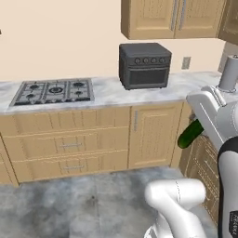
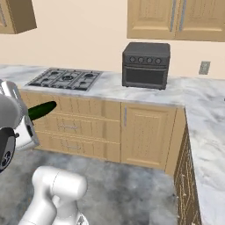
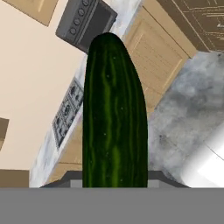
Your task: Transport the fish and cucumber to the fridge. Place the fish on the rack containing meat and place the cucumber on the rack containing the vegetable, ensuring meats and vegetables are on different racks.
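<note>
The cucumber (image 3: 114, 118) is dark green and smooth, and it runs up the middle of the hand view, with its far rounded end pointing toward the counter. My gripper (image 3: 114, 180) is shut on its near end. In the left base view the cucumber (image 1: 190, 135) sticks out below the white hand at the right, in front of the lower cabinets. From the right base view the cucumber (image 2: 41, 110) juts out beside the arm at the left, held in the air well above the floor.
A marble counter (image 1: 109, 93) runs along the back wall and carries a gas cooktop (image 1: 53, 90) and a dark toaster oven (image 1: 145, 65). Wooden drawers and doors (image 1: 69, 146) stand below it. A side counter (image 2: 206, 118) turns the corner on the right. Grey floor (image 1: 69, 204) lies open ahead.
</note>
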Robot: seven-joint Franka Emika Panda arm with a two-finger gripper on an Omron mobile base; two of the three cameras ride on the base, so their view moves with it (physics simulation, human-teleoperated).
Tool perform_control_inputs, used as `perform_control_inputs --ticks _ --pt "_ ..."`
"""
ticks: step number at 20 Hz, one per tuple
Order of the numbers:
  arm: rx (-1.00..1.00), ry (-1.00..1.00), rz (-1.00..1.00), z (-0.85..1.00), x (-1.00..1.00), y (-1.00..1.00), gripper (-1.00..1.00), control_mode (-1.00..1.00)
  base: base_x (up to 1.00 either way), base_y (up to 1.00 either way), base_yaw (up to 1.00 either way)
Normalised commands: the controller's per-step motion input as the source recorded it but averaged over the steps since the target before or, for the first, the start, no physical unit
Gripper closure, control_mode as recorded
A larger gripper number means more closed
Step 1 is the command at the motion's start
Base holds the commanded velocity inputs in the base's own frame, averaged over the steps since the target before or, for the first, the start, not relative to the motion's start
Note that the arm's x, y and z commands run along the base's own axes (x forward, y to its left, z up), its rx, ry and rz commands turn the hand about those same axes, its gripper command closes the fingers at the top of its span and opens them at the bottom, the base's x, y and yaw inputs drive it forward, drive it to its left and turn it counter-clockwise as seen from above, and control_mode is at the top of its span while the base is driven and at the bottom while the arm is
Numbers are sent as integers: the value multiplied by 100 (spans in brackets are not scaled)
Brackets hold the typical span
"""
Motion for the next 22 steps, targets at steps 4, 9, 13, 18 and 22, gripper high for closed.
perform_control_inputs --ticks 4,9,13,18,22 --pt "0 0 0 0 0 0 100 100 100 0 12" --pt "0 0 0 0 0 0 100 100 100 56 1" --pt "0 0 0 0 0 0 100 100 100 100 0" --pt "0 0 0 0 0 0 100 100 93 100 17" --pt "0 0 0 0 0 0 100 100 8 98 68"
